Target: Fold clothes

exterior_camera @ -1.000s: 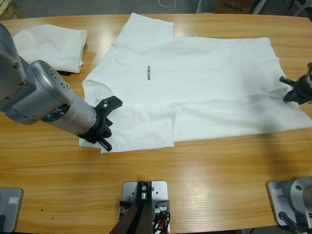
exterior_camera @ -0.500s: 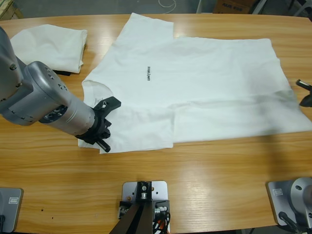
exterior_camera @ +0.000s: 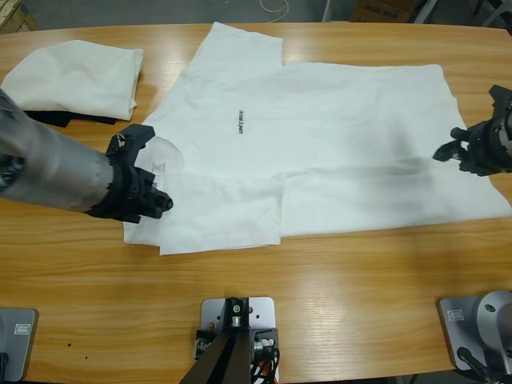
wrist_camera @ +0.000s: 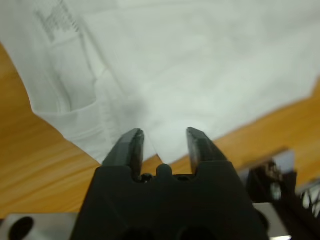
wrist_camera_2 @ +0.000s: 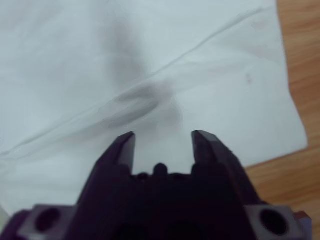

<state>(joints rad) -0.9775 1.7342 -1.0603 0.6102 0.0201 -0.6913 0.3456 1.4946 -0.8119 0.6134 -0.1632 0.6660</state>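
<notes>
The bench [exterior_camera: 336, 280] is a long wooden one with a light grain and rounded far corners, and most of its near strip is bare wood. One white T-shirt [exterior_camera: 320, 152] lies spread flat across the middle, neck toward the left and hem toward the right, small black chest lettering [exterior_camera: 242, 122] facing up and the near sleeve folded in. A second white T-shirt [exterior_camera: 80, 76] sits folded near the far left corner, apart from the first, with something dark [exterior_camera: 64, 118] peeking out from under its near edge.

T-shirt [exterior_camera: 336, 136]: matt white cloth | table [exterior_camera: 336, 304]: glossy wood
</notes>
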